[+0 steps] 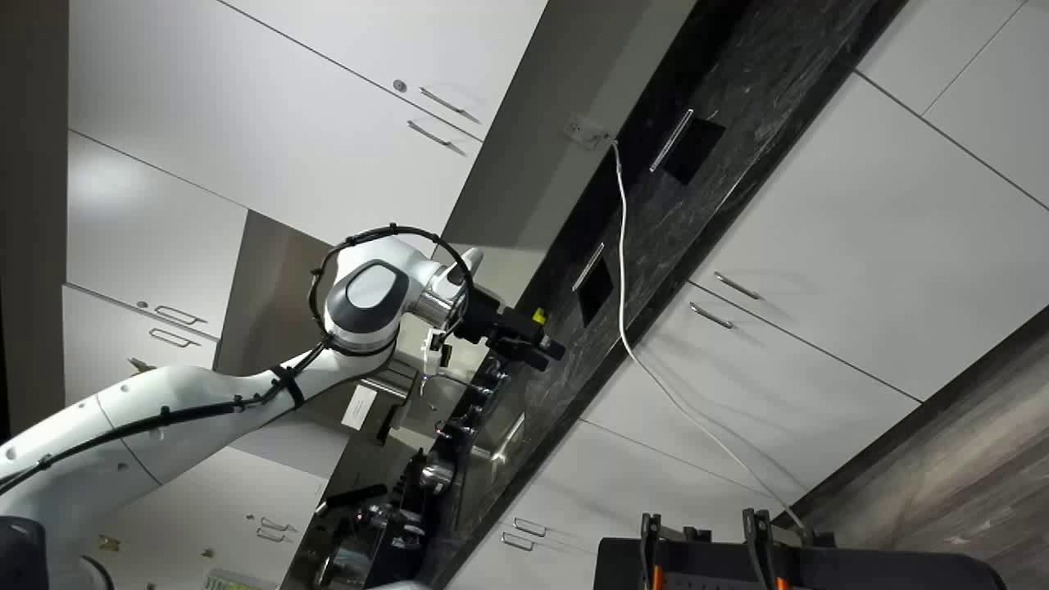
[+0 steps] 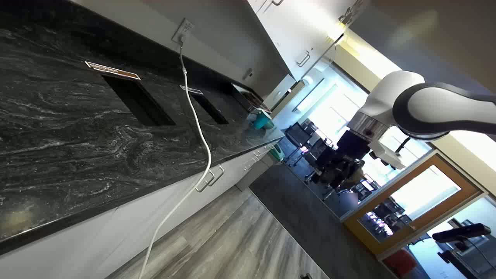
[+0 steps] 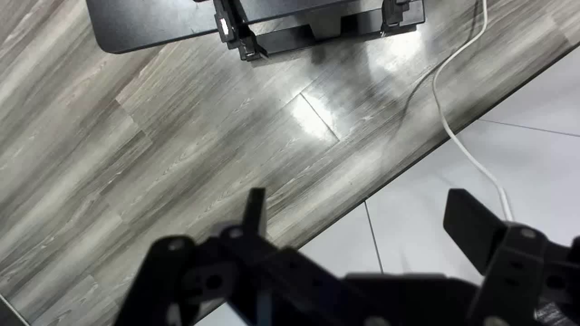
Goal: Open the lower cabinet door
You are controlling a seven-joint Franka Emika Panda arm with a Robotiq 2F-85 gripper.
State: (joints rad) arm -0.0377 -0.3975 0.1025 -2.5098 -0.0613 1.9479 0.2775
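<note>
The claw [image 3: 357, 207] is spread wide, with nothing between its fingers [image 3: 473, 231], and it points down at the floor [image 3: 217, 136]. It hangs in the air, well apart from the dark counter [image 2: 69, 162]. Below the claw, on the counter side, is a closed white lower cabinet door [image 1: 893, 238], and beside that is a second lower door [image 1: 737, 377]; which one is meant cannot be told. The first door's handle [image 1: 737, 285] and the second door's handle [image 1: 710, 315] are small bars near the top, running straight up and down. So the claw likely must go lower, then tip toward the doors, one finger on each side of a bar.
</note>
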